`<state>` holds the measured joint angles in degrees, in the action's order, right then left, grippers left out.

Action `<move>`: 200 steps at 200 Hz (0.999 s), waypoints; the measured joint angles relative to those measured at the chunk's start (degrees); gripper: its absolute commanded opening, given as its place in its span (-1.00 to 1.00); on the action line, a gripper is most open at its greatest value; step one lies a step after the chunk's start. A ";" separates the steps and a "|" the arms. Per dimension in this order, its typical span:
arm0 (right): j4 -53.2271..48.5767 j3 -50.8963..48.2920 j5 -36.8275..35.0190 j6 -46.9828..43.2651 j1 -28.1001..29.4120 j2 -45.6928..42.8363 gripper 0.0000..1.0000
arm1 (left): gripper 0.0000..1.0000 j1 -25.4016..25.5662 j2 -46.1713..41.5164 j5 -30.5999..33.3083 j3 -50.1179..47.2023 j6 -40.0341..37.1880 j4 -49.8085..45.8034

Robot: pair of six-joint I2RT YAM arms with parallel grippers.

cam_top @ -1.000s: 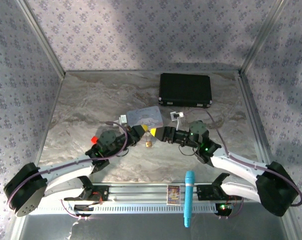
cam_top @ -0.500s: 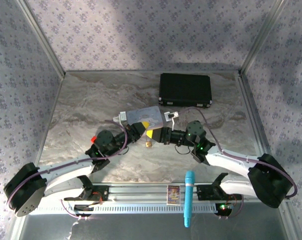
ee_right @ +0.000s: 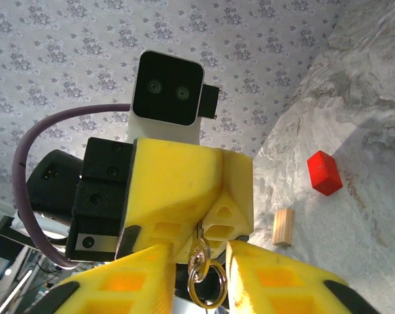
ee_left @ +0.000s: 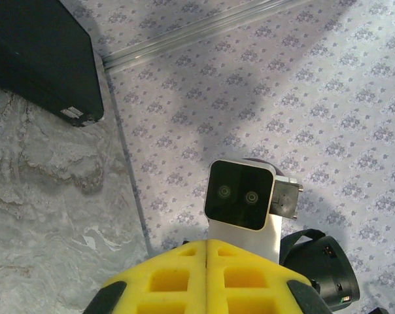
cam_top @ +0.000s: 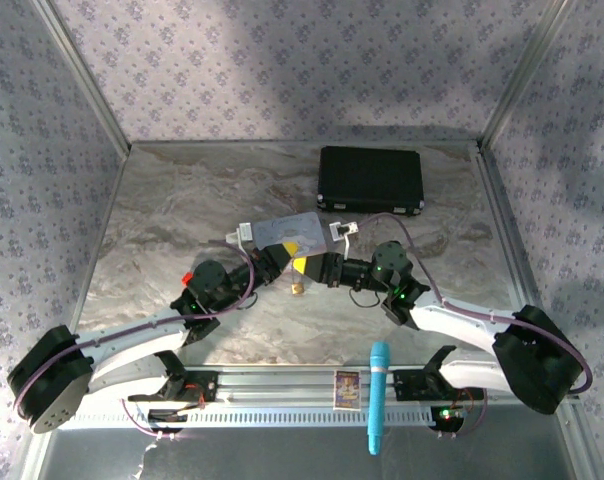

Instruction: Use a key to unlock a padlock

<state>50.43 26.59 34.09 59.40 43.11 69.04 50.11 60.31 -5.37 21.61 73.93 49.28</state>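
My left gripper [ee_left: 207,252] is shut, its yellow fingers [ee_right: 178,183] pinching the thin silvery blade of the small key. A key ring [ee_right: 206,305] hangs from the key's lower end. My right gripper [ee_right: 199,261] is open, with a finger on either side of the key and ring and not touching them. From above, the left gripper [cam_top: 290,258] and right gripper [cam_top: 308,268] meet tip to tip at mid-table, and the brass padlock [cam_top: 296,289] shows just below them.
A black case [cam_top: 371,180] lies at the back right. A pastel tin [cam_top: 287,230] sits just behind the grippers. A red block [ee_right: 325,173] and a wooden stub [ee_right: 284,227] lie left of them. A blue tool [cam_top: 378,395] rests on the front rail.
My right gripper has moved left, closing the gap to the left gripper until its open fingers flank the hanging key. The left gripper has risen a little.
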 measured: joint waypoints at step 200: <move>-6.84 -0.52 -2.89 -2.49 0.04 -3.89 -1.00 | 1.00 0.24 -2.75 2.47 0.00 -0.92 -6.93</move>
<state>43.59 26.06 31.20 56.90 43.16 65.14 50.35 57.56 -2.90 21.61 73.01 42.35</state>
